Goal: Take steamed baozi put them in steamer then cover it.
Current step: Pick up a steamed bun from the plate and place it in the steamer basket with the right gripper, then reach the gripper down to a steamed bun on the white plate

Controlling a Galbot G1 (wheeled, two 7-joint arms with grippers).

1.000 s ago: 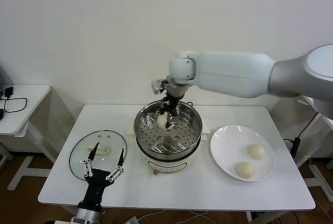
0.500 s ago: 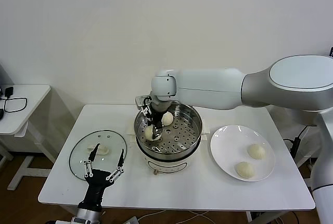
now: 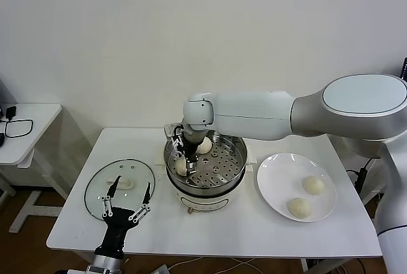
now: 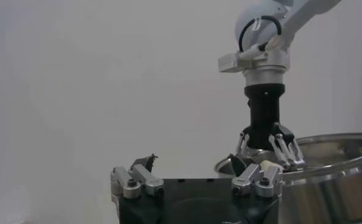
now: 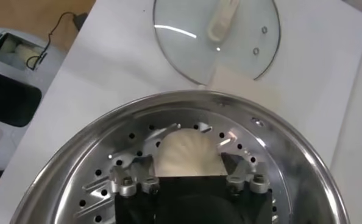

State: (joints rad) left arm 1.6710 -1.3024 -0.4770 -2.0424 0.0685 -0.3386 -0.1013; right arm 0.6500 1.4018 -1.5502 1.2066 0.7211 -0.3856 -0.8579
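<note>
The steamer (image 3: 236, 149) stands mid-table on its white pot base. My right gripper (image 3: 184, 152) reaches down into its left side, open, its fingers (image 5: 237, 168) spread either side of a baozi (image 5: 187, 149) that rests on the perforated floor (image 5: 272, 182). A second baozi (image 3: 204, 145) lies deeper in the basket. Two more, one (image 3: 313, 185) and another (image 3: 299, 207), sit on the white plate (image 3: 280, 172). The cover (image 3: 119, 187), glass with a cream handle (image 5: 222, 18), lies flat on the table's left. My left gripper (image 3: 128, 205) waits open by its front edge.
A white side table (image 3: 28, 131) with a black cable stands beyond the table's left edge. The wall runs close behind the steamer. In the left wrist view the left gripper (image 4: 193, 173) looks across at the right gripper (image 4: 268, 149) and the steamer wall (image 4: 333, 182).
The right arm carried a baozi from above the steamer's middle down to its left side, and the jaws have spread off it. Left arm still.
</note>
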